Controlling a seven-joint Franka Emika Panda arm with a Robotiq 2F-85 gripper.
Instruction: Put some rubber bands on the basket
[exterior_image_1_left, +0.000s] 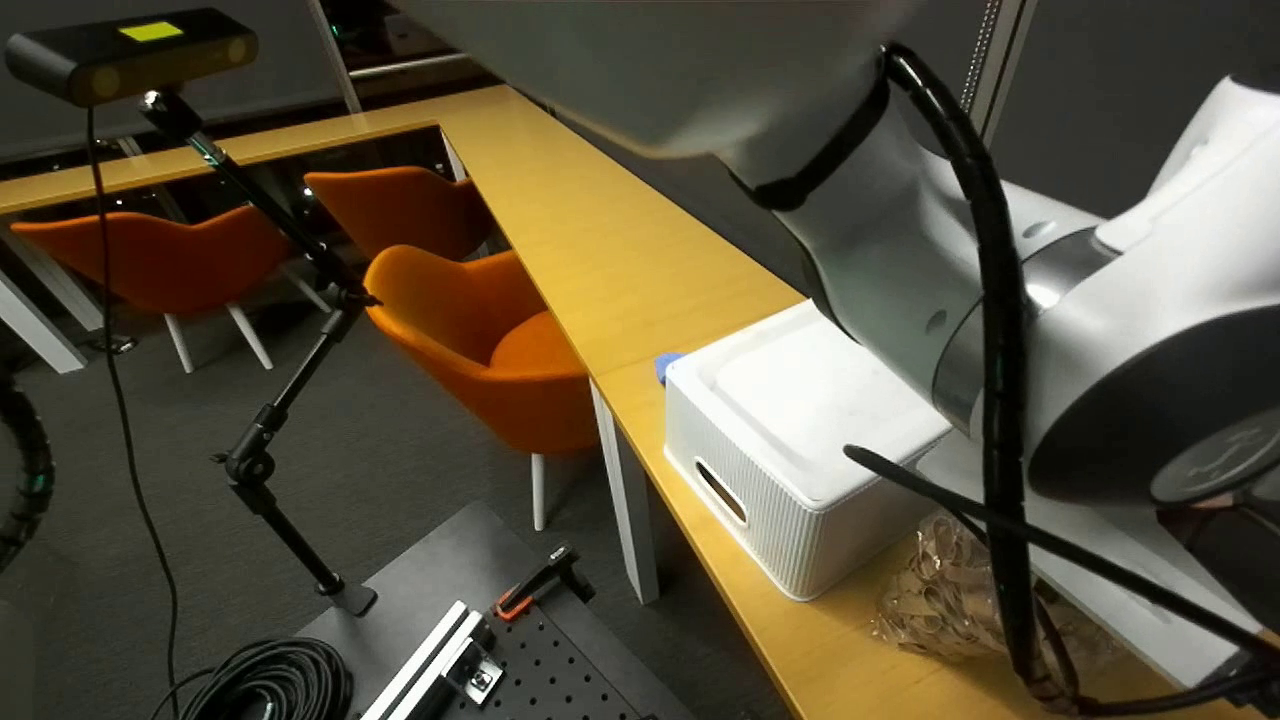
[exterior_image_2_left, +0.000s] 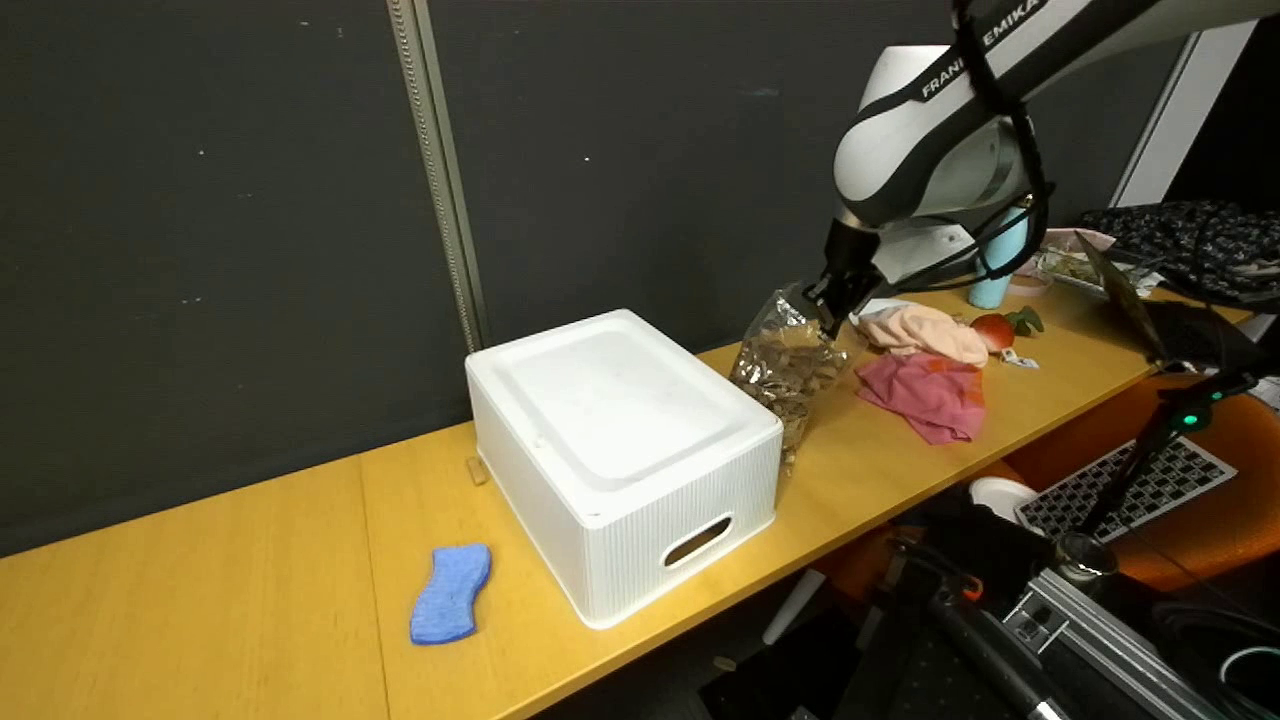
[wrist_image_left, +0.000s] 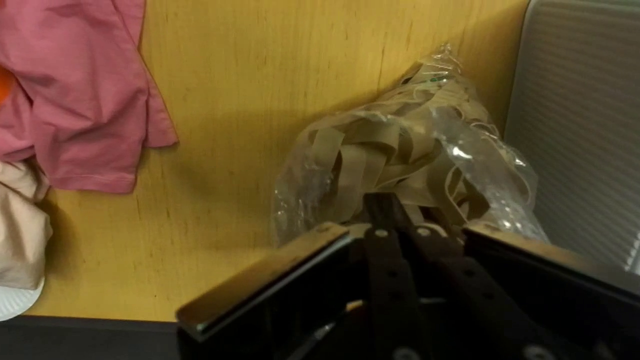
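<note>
One pair of jaws, black, closed together or nearly so at the fingertips (wrist_image_left: 384, 212), angled down at the top of a clear plastic bag (wrist_image_left: 300, 187); unclear whether pinching anything. Many rubber bands (wrist_image_left: 357, 172), tan, wide, flat, tangled together inside that bag on a wood-toned surface (wrist_image_left: 225, 215). One white basket (exterior_image_2_left: 630, 560), just beside the bag, ribbed, oval-slotted on one side, shallowly recessed on top; unclear whether lidded or upturned. One rose-pink cloth (exterior_image_2_left: 928, 395), crumpled, near the bag on the side away from the basket. One pale peach cloth (exterior_image_2_left: 930, 335), bunched, touching the pink one, with a white plate (wrist_image_left: 17, 302) partly showing at the edge. One red round item (exterior_image_2_left: 993, 331), just beside a green leafy shape (exterior_image_2_left: 1025, 321), next to the peach cloth. One tan scrap (exterior_image_2_left: 477, 470), at the foot of the basket, too small to identify. One blue sponge (exterior_image_2_left: 451, 597), wavy in outline, near the basket in both exterior views, well apart from the bag. One light blue bottle (exterior_image_2_left: 1003, 260), beyond the cloths. One black camera (exterior_image_1_left: 140, 60) on a jointed stand (exterior_image_1_left: 250, 466), off the surface. Three orange chairs (exterior_image_1_left: 450, 310), white-legged, standing farther off. Dark wall panels (exterior_image_2_left: 250, 250), behind the surface.
</note>
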